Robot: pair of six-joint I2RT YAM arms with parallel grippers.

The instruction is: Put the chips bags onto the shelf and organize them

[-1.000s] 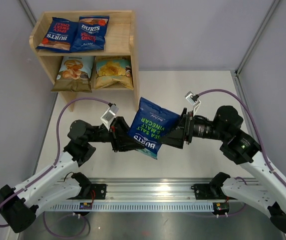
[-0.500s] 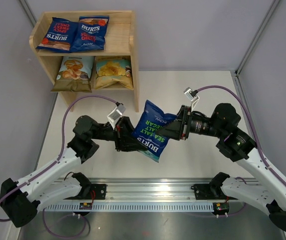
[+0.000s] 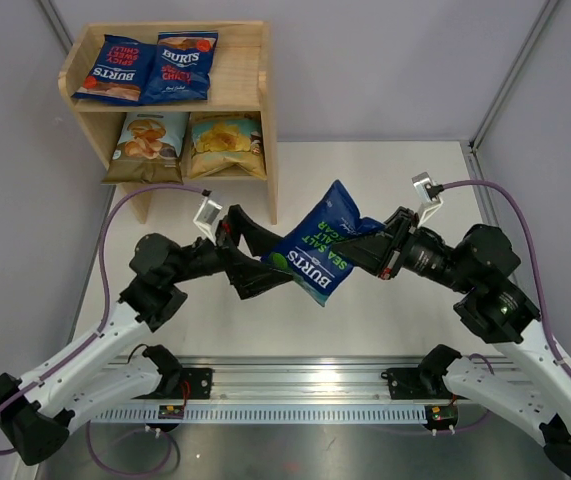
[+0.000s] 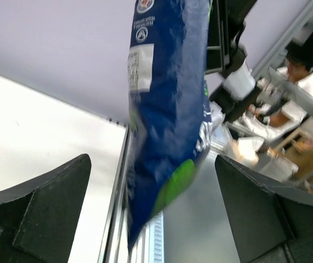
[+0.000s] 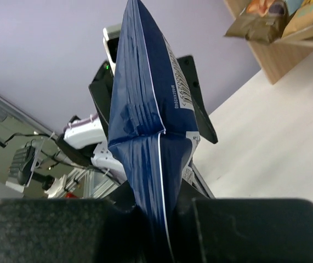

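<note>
Top external: small light pine two-tier shelf holds two dark-blue red-lettered Burts bags on top tier, light-blue Cassava bag and yellow chips bag below. Dark-blue green-lettered bag aloft over counter, right claw clenched on it. Since half-second ago: bag shifted rightward, left claw spread wide, released.

Count: 5 chips bags total: 2 dark-blue red-lettered Burts bags, 1 dark-blue green-lettered bag, 1 light-blue bag, 1 yellow bag. 1 shelf, 2 tiers. 2 arms, 1 left gripper, 1 right gripper. 1 table, 1 base rail.
</note>
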